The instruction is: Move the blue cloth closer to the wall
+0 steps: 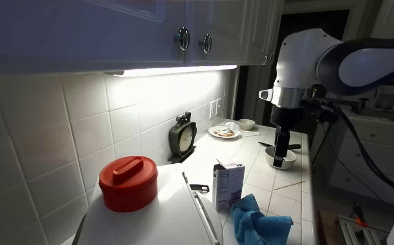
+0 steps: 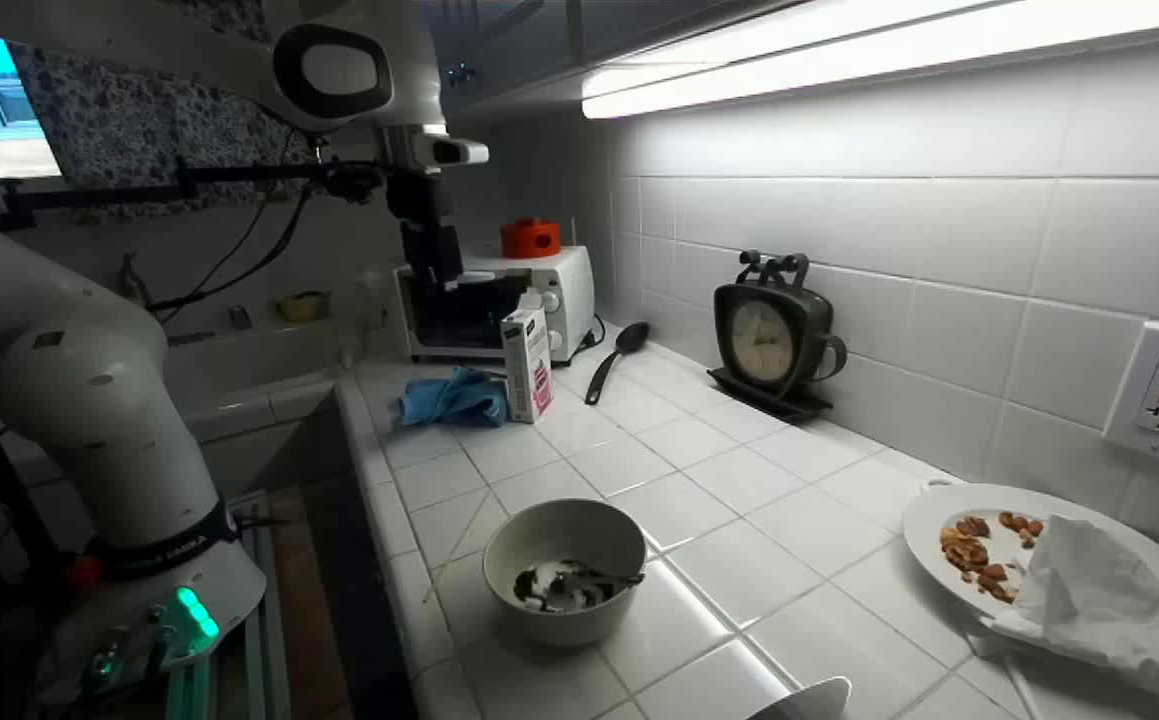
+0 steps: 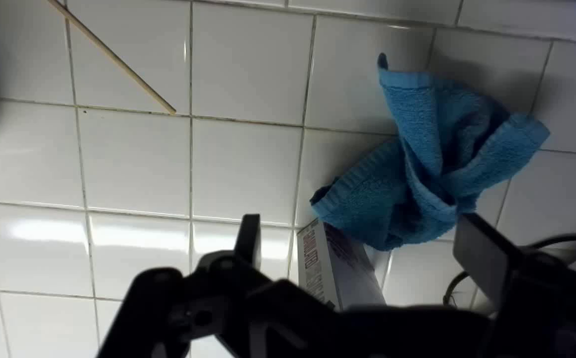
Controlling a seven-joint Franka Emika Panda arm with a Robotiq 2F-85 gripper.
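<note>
Farthest left, a round red lidded tub (image 1: 128,185) sat on a boxy white toaster oven (image 1: 149,226). Beside the white tiled wall (image 1: 88,136) stood a dark object with a pale round dial (image 1: 185,139). Next, an upright white printed carton (image 1: 228,187) stood on the white-tiled tabletop (image 1: 258,172), the crumpled blue terry cloth (image 1: 261,224) lying just beside it, on the side away from the wall. Further right, I saw the black tool (image 3: 363,233) above the tabletop, its two fingers well apart, and a round white bowl (image 1: 290,163) near the outer edge.
</note>
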